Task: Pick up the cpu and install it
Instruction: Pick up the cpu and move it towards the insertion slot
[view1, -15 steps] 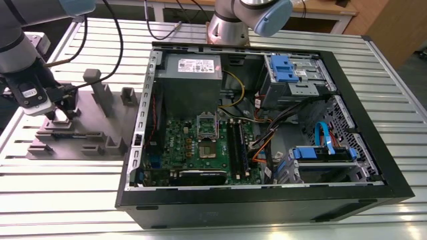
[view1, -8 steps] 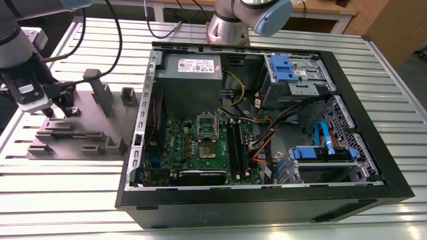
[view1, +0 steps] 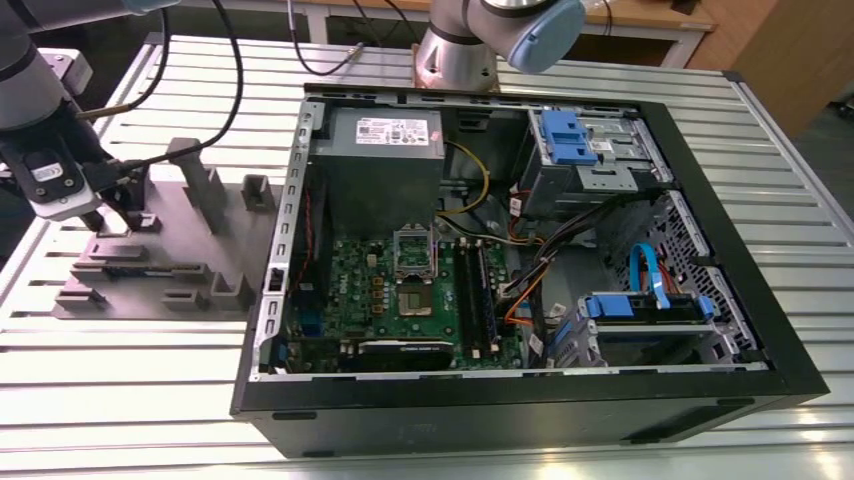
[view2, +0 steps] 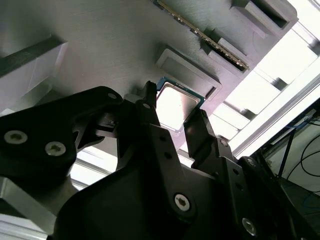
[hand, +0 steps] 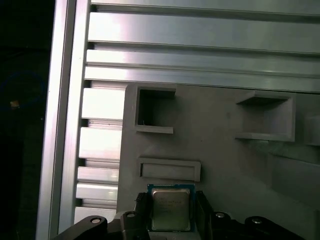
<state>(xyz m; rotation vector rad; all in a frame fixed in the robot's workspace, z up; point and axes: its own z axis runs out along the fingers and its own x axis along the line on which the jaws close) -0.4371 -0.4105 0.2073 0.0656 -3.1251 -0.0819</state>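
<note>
**Setting:** robotics laboratory or test workshop, laid out as a computer-assembly cell.

**Evidence:**
- Tabletop (view1: 781, 160) of ribbed aluminium profile, the kind used for machine benches.
- Grey industrial robot arm (view1: 461, 55) rising at the tabletop's far edge. A second arm's wrist and black tool (view1: 115, 218) are at the exterior view's left.
- Black desktop computer case (view1: 534, 425) lying open on its side, with the green motherboard (view1: 400, 290), drive bays and wiring exposed.
- Grey moulded fixture block (view1: 160, 255) with pockets and posts for parts, beside the case.
- Loose black cables (view1: 235, 70) trailing across the tabletop.
- Wooden furniture (view1: 787, 60) behind.
</note>
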